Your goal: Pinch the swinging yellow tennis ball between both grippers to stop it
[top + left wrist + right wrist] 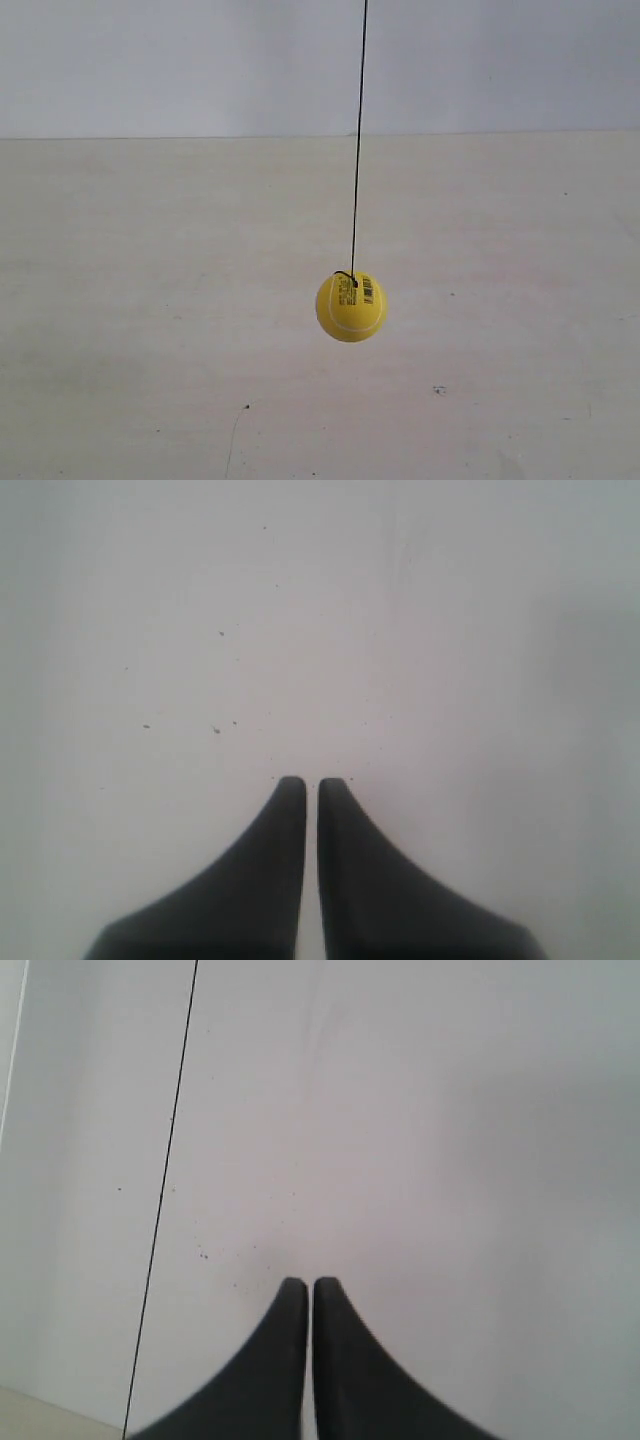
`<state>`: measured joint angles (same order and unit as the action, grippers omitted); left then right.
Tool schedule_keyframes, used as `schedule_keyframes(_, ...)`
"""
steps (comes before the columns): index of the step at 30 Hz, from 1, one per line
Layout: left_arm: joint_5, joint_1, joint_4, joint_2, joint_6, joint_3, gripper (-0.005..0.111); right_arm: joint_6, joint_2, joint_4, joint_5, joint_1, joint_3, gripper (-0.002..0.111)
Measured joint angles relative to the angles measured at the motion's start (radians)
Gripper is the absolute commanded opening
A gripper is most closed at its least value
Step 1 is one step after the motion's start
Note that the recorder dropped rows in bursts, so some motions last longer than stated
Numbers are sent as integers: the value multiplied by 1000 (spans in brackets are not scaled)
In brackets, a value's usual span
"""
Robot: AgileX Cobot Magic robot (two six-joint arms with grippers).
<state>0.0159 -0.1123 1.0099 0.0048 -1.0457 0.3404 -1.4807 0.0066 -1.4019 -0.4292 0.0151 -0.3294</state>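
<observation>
**Ball hanging free, both tools closed and well clear: approach not yet made**

Yellow tennis ball [350, 307]: in exterior view, just off frame centre toward 5 o'clock. Hung on thin black string [358, 140] running up to the 12 o'clock edge. Clear of pale worktop [150, 350], touching nothing. Upper end of string leaning slightly toward 1 o'clock; probably mid-swing, not certain from one look.

Left tool [303, 785]: fingers drawn together, only a hairline slit between, nothing held. Facing a bare speckled surface. No ball or string in its wrist view.

Right tool [301, 1285]: same, tips all but touching, empty. String [165, 1180] visible in its wrist view, apart from the tips. Ball itself outside that view.

Neither arm in exterior view, so judged well apart from the ball.

Doing the step well, as judged:
- Go in with both tools closed, using the blunt tips as two pads, not pincers.
- Approach from opposite sides, 3 and 9 o'clock of the ball, at its mid-height, on one line through its centre.
- Narrow the gap evenly about the rest point under the string. Damp the swing between the tips rather than chase it.
- Stay below the string knot. Off-centre contact likely to squirt the ball out or spin it.
</observation>
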Motion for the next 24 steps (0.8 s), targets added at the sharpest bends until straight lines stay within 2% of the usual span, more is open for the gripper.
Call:
schedule_keyframes(6,0,0,-1,0,0,0,5,0,0,0,-2,-2,0,0)
schedule_keyframes(15,0,0,-1,0,0,0,5,-1,-1,0,-10,-128,0,0)
schedule_keyframes(24,0,0,-1,0,0,0,5,34,-1,0,13,-135,0,0)
